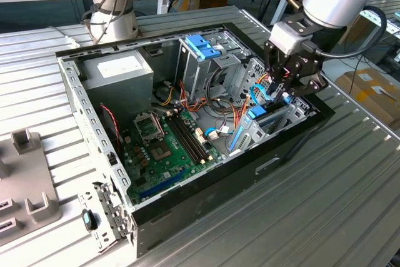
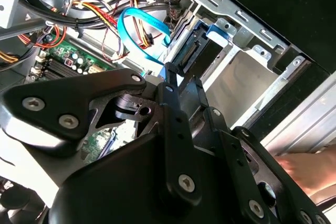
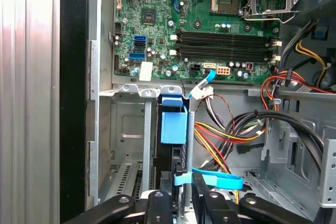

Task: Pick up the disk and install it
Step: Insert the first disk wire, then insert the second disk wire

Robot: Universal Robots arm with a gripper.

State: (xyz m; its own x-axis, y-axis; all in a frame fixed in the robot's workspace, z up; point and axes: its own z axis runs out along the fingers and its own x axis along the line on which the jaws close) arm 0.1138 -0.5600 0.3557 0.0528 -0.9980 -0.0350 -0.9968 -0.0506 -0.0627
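blue-railed disk (image 3: 173, 129) stands just beyond the pincer (image 3: 181, 203).

The open computer case (image 1: 187, 173) lies on the surface (image 1: 325, 204). Inside it, the motherboard (image 1: 165, 148) sits at 7 o'clock, the power supply (image 1: 119, 73) at 11 o'clock and the drive cage (image 1: 203, 60) at 1 o'clock. The pincer (image 1: 282, 92) hangs over the drive bay (image 1: 275, 120) at 3 o'clock, in the exterior view.

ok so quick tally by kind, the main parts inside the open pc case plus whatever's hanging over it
power supply box: 1
motherboard: 1
processor socket: 1
metal cage with blue latch: 1
end effector over the case: 1
total: 5
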